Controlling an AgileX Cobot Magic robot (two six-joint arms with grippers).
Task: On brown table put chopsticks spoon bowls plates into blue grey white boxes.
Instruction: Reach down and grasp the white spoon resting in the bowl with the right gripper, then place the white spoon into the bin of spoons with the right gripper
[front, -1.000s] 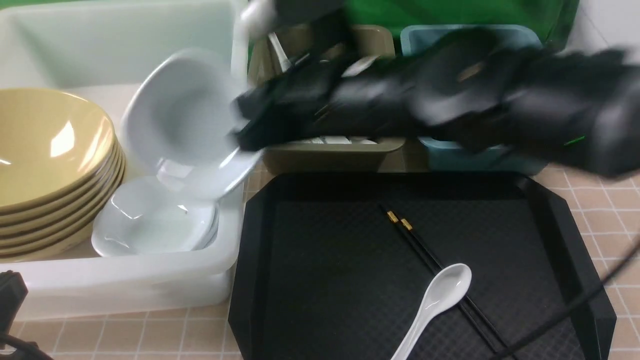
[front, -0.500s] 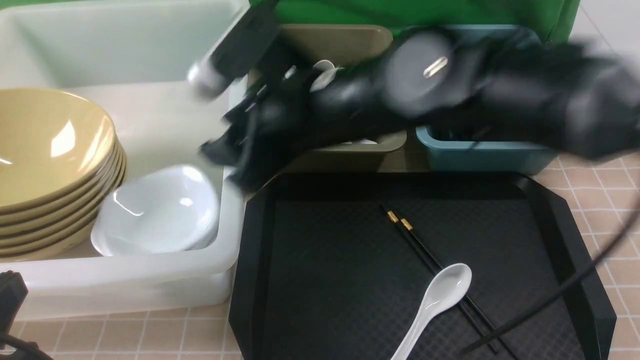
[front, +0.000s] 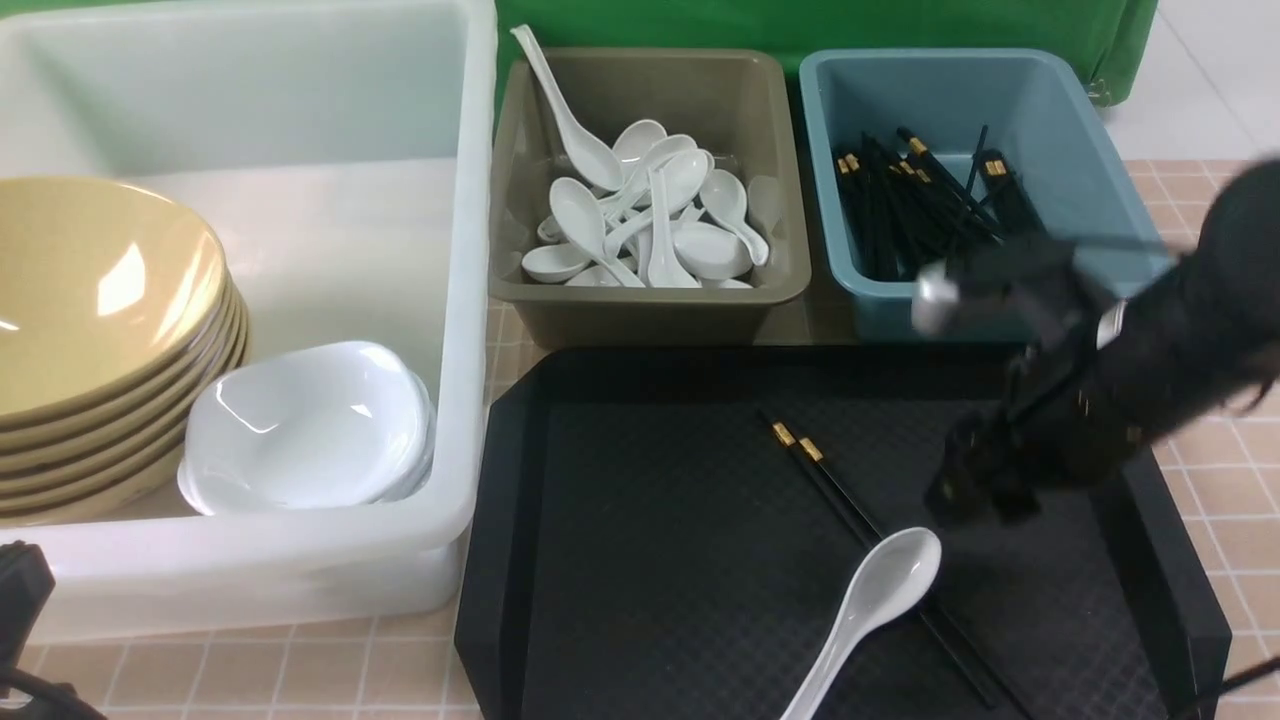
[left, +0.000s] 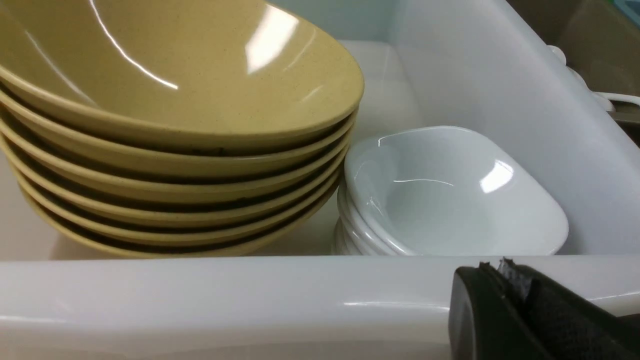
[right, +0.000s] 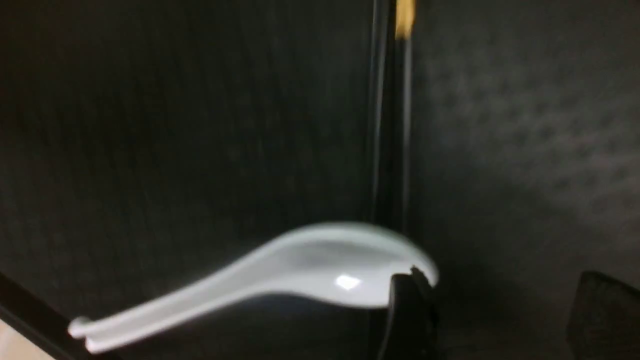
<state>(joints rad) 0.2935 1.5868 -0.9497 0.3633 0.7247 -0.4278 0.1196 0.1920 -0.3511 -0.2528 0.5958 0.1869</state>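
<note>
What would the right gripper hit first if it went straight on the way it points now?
The right gripper would probably meet the scoop of the white spoon, lying across the chopsticks on the black tray. Its wrist view shows one finger right beside the scoop's tip, though blur leaves depth unclear.

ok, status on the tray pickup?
Right gripper open, empty, near the spoon. Left gripper shut, by white box rim. Spoon lies across chopsticks on black tray; nothing else in the way.
</note>
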